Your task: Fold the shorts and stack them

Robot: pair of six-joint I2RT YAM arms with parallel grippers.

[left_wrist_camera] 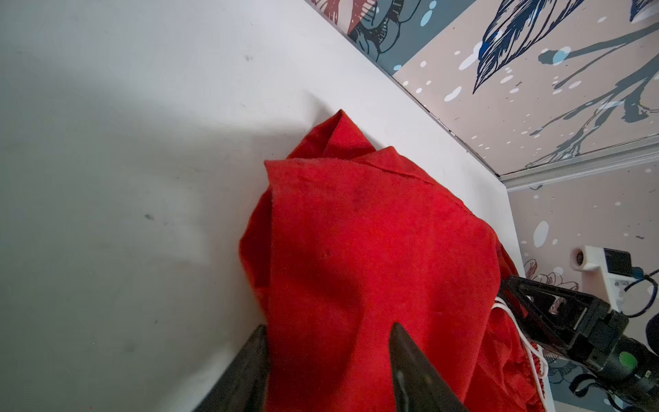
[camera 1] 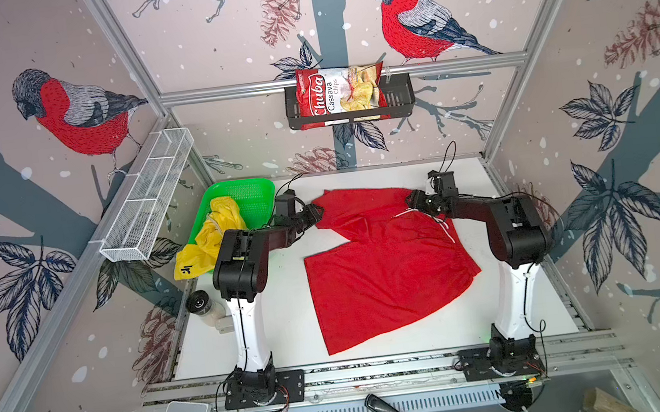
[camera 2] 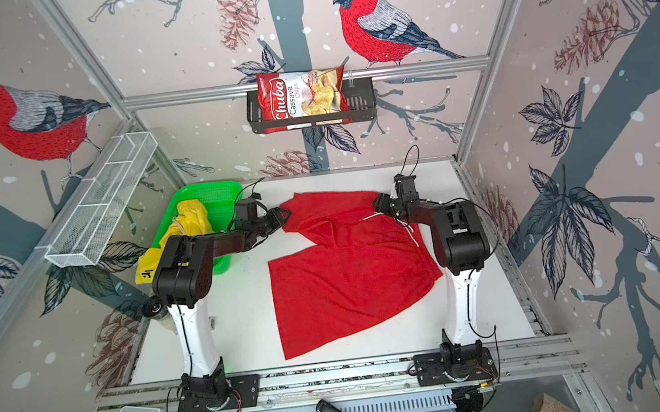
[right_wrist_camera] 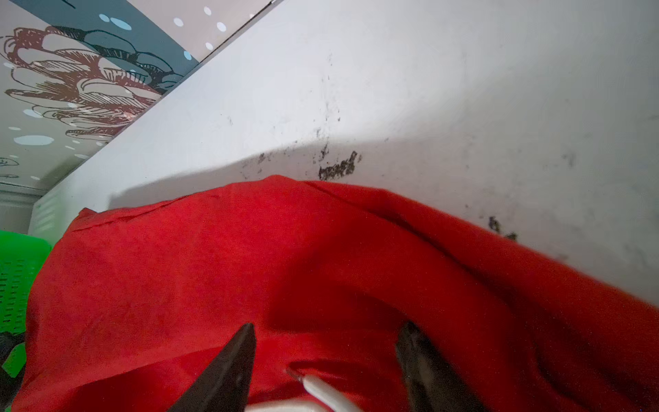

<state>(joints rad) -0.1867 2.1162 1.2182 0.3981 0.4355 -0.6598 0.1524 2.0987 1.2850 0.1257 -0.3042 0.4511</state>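
Note:
The red shorts (camera 1: 386, 276) (camera 2: 349, 288) lie spread on the white table, their far leg folded over and rumpled. At that far leg's left edge my left gripper (camera 1: 317, 211) (left_wrist_camera: 328, 330) stands open, with red cloth (left_wrist_camera: 356, 249) running between its fingers. On the right side of the same fold, by the waistband, my right gripper (camera 1: 410, 200) (right_wrist_camera: 328, 328) is open over the red cloth (right_wrist_camera: 249, 267), and the white drawstring (right_wrist_camera: 321, 388) lies between its fingers. The yellow shorts (camera 1: 208, 240) (camera 2: 187, 218) sit bunched in the green basket (camera 1: 251, 190), one leg hanging over its near rim.
The green basket (camera 2: 214, 192) stands at the table's back left, just behind my left arm. A white wire rack (camera 1: 147, 193) hangs on the left wall. A black shelf (camera 1: 396, 99) with a chips bag hangs on the back wall. A small jar with a black lid stands beside my left arm.

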